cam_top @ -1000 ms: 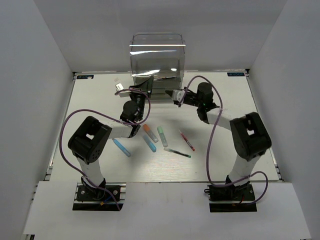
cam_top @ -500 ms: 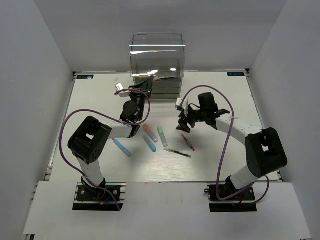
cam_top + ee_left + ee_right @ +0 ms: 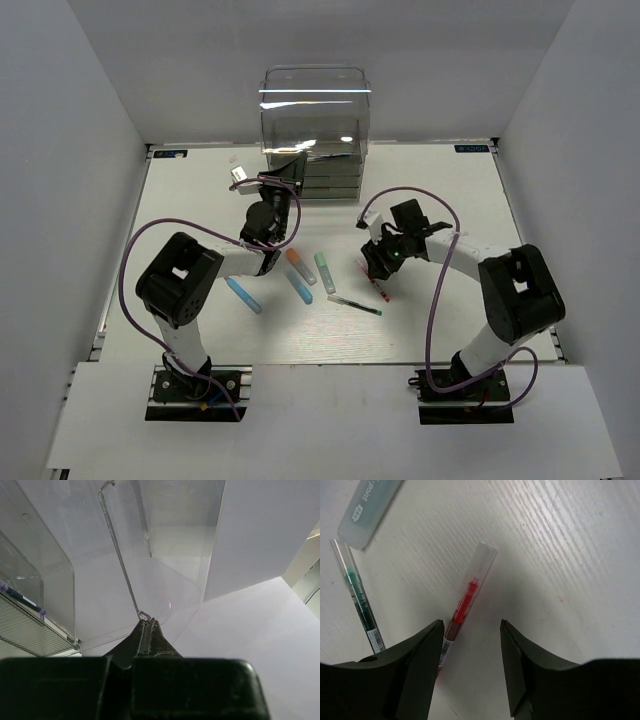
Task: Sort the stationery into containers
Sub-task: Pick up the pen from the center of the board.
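Observation:
A thin red pen [image 3: 465, 598] lies on the table between my right gripper's [image 3: 470, 630] open jaws, close against the left finger [image 3: 417, 652], which hides its lower end. In the top view that right gripper [image 3: 378, 263] hangs low over the red pen [image 3: 381, 290]. A green pen [image 3: 361, 605] and a mint-green marker [image 3: 370, 507] lie beside it. My left gripper [image 3: 146, 622] is shut on the front edge of the raised see-through lid [image 3: 117, 555] of the clear cabinet [image 3: 313, 115]. A dark purple pen [image 3: 20, 598] lies in the cabinet's top compartment.
On the table between the arms lie an orange marker [image 3: 300, 266], two light-blue markers [image 3: 243, 295] [image 3: 300, 288], the mint-green marker [image 3: 325, 271] and the green pen [image 3: 355, 305]. White walls close in the table on three sides.
My right arm has swung back from the cabinet and come down over the red pen, and its jaws have opened. The left arm has not moved.

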Controlling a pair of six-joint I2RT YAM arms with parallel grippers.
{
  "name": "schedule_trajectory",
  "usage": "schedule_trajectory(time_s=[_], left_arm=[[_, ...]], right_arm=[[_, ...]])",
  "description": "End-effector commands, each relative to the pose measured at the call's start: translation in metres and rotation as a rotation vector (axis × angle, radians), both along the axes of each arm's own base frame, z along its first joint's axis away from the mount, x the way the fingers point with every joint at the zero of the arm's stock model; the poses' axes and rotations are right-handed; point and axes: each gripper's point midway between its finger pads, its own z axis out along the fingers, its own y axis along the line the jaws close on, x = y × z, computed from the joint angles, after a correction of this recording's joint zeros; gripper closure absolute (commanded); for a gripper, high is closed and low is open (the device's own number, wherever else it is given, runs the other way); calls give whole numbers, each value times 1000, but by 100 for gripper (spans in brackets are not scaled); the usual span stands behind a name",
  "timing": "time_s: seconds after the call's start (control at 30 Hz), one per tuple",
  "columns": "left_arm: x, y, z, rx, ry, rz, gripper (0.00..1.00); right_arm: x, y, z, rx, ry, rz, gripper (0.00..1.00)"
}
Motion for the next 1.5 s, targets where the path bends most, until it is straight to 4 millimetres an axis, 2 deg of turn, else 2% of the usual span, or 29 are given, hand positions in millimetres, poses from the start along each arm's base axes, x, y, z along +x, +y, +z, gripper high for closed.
schedule_trajectory(time_s=[0.0, 0.3, 0.5, 0.57, 0.7, 0.77, 0.9, 1.0, 1.07, 1.2, 1.3, 1.33, 1.37, 1.4, 1.47], left_arm=[[-11, 5, 35, -38, -79, -3, 100], [-12, 6, 39, -43, -87, -3, 100], [-13, 6, 35, -38, -79, -3, 100], [-13, 6, 35, -38, -79, -3, 100], [-13, 6, 35, -38, -79, -3, 100], [-13, 7, 31, -33, -71, -3, 100], [-14, 9, 36, -41, -77, 6, 100], [-14, 9, 36, -41, -77, 6, 100], [-14, 9, 36, -41, -77, 6, 100], [-14, 9, 32, -36, -69, 6, 100], [-15, 9, 32, -45, -68, 2, 100], [-15, 9, 32, -45, -68, 2, 100], [-15, 9, 32, -45, -68, 2, 100], [-15, 9, 32, -45, -68, 2, 100], [-14, 9, 36, -50, -76, 2, 100]], right_arm=[[5, 3, 4, -15, 14, -42, 45], [7, 17, -8, -57, 4, -72, 45], [12, 17, -23, -137, -8, -105, 44], [11, 20, -25, -147, -13, -97, 46], [11, 18, -29, -178, -3, -85, 62], [12, 17, -30, -189, -10, -75, 66], [13, 16, -33, -207, -23, -57, 78], [13, 15, -36, -215, -15, -37, 93], [9, 23, -32, -184, -8, -1, 100], [30, 38, -1, -107, -158, 103, 100], [55, 55, 47, -18, -353, 166, 100], [61, 59, 57, -16, -420, 219, 100], [70, 71, 82, 42, -514, 242, 100], [74, 75, 92, 60, -559, 260, 100], [89, 89, 126, 115, -744, 334, 100]])
